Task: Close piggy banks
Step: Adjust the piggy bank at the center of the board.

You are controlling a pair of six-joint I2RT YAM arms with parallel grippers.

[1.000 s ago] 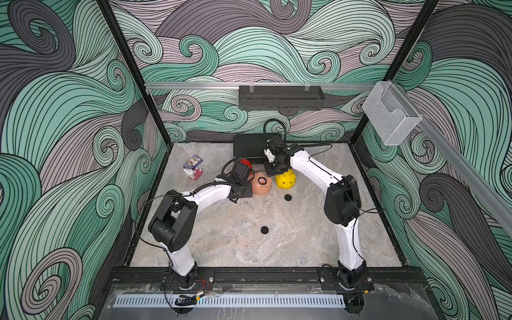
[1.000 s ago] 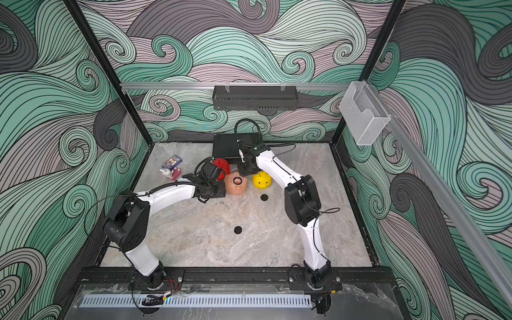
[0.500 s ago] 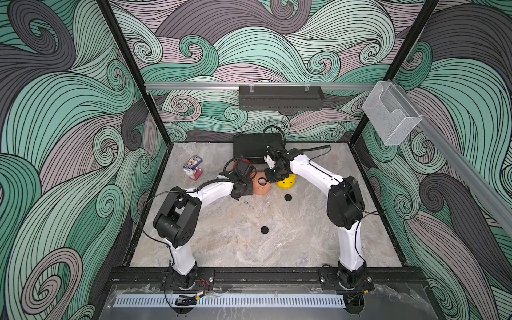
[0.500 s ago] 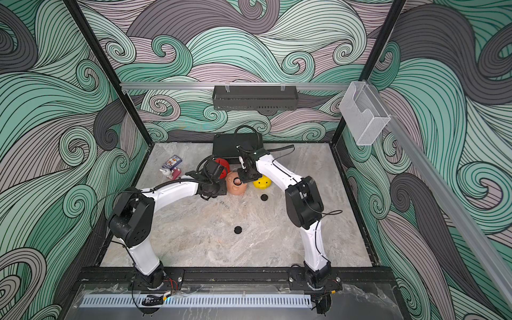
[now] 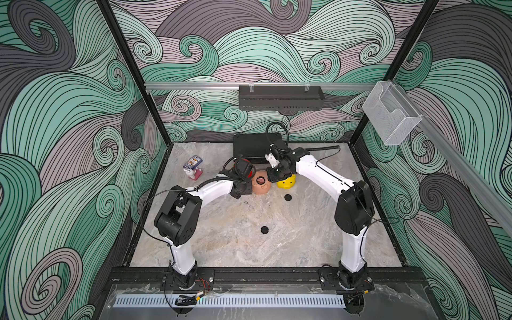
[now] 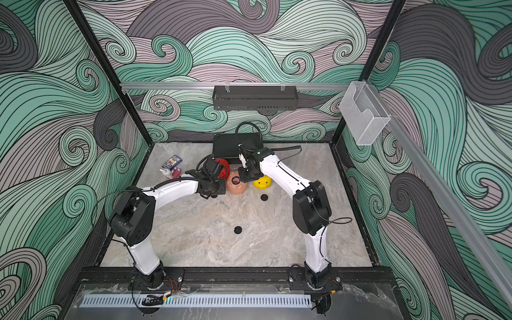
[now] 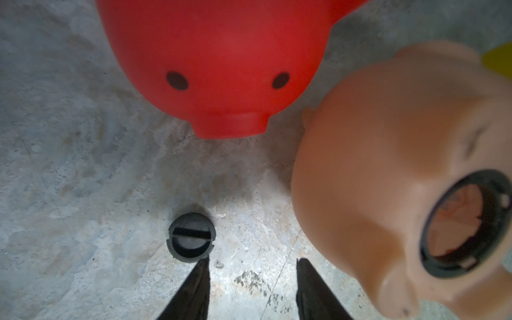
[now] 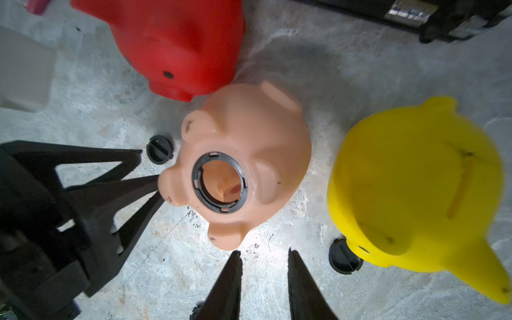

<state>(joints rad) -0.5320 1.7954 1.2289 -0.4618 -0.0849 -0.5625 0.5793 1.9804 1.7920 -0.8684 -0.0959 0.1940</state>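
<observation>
The peach-pink piggy bank [image 5: 260, 183] [image 8: 243, 166] lies belly up, its round black-rimmed hole open. Behind it on the left is the red piggy bank [image 6: 223, 167] [image 7: 219, 61], and the yellow one [image 5: 286, 182] [image 8: 415, 188] stands at its right. My left gripper [image 7: 252, 260] is open and low on the table beside the peach-pink pig, nothing between its fingers. A black plug [image 7: 191, 239] lies just past one fingertip. Above the pig's front edge, my right gripper [image 8: 263, 251] hovers open and empty.
Two more black plugs lie on the marble floor, one in front of the yellow pig [image 5: 288, 197] and one nearer the middle [image 5: 264, 229]. A black box [image 5: 255, 148] sits against the back wall. A small card box [image 5: 193, 163] and a toy figure [image 5: 194, 174] lie at back left.
My right gripper has shifted a little near the peach-pink pig. The left gripper has stayed beside the pig and its jaws have narrowed somewhat.
</observation>
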